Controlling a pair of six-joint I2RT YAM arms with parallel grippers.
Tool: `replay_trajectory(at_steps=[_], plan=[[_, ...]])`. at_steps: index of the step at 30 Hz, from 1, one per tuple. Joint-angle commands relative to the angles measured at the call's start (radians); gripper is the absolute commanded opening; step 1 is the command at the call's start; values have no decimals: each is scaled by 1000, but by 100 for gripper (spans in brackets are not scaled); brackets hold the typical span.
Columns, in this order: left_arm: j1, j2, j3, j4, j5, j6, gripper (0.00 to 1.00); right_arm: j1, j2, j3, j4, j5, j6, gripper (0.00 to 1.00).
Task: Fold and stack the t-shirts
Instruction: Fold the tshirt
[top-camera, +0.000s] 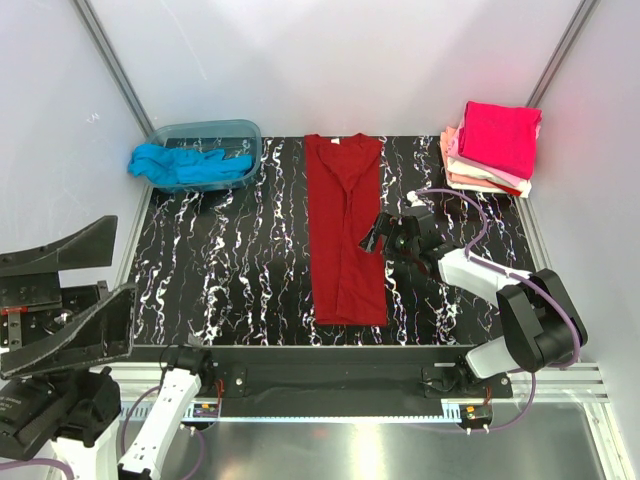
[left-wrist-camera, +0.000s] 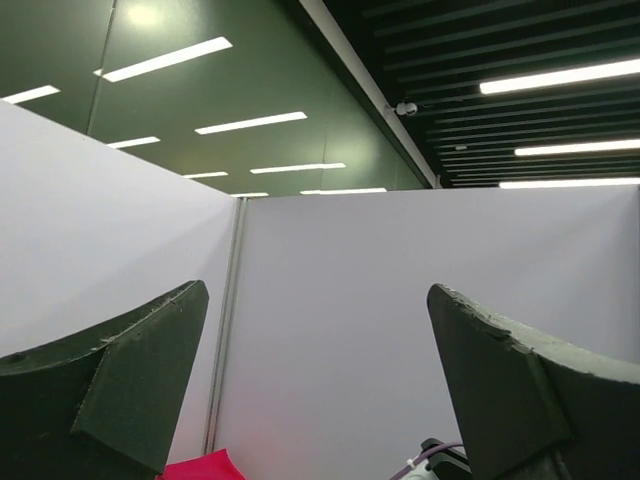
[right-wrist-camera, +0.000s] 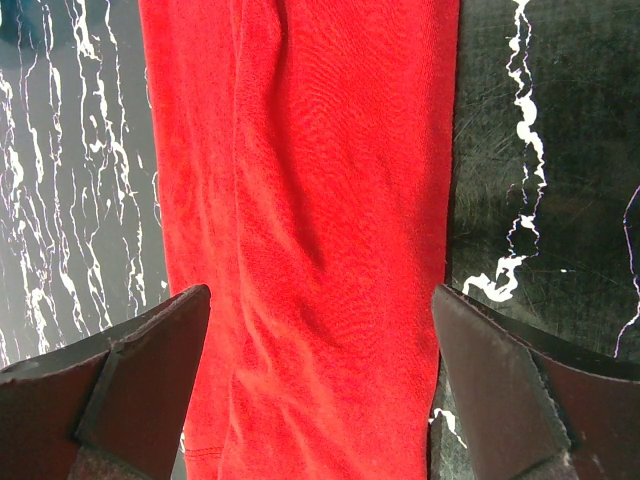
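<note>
Dark red t-shirt (top-camera: 345, 230) lies as 1 narrow strip on the counter (top-camera: 230, 270) — collar far, hem near. Right gripper (top-camera: 385, 233) hangs spread over its right edge; left gripper (left-wrist-camera: 318, 295) is spread too.

The left arm (top-camera: 160, 420) is folded back at the near left corner of the counter (top-camera: 230, 280), off its surface. The left gripper (left-wrist-camera: 318, 292) is tipped upward, its jaws spread wide and holding nothing. The right arm (top-camera: 470, 270) rises from the near right corner, bends at the elbow, and stretches its forearm left and away toward the counter's middle. The right gripper (right-wrist-camera: 320, 295) points downward, low over the surface, with its jaws wide apart and nothing between them.
</note>
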Motion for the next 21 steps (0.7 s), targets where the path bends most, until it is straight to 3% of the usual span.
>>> replay_trajectory(at_steps=[1, 2, 4, 5, 9, 13, 15, 18, 21], plan=[[3, -24, 31, -96, -87, 41, 99, 5, -22, 13, 43, 0, 2, 100], [2, -24, 40, -154, -168, 44, 99, 5, -29, 10, 46, 2, 2, 100], [2, 31, 112, -352, -202, 82, 99, 5, -34, 1, 51, 5, 2, 100], [2, 71, 203, -500, -160, 108, 99, 7, -42, -2, 54, 7, 4, 100], [2, 284, 307, -757, -26, 107, 99, 5, -61, -19, 66, 8, 4, 100], [2, 454, 183, -993, -63, 113, 99, 4, -84, -33, 63, 16, 7, 99], [0, 497, 39, -1047, -77, 141, 99, 7, -121, -30, 34, 20, 7, 100], [-56, 539, -148, -1027, -149, 172, 89, 23, -210, -36, -88, 74, 45, 98], [-188, 574, -262, -992, -251, 147, 87, 59, -278, -16, -261, 141, 85, 97]])
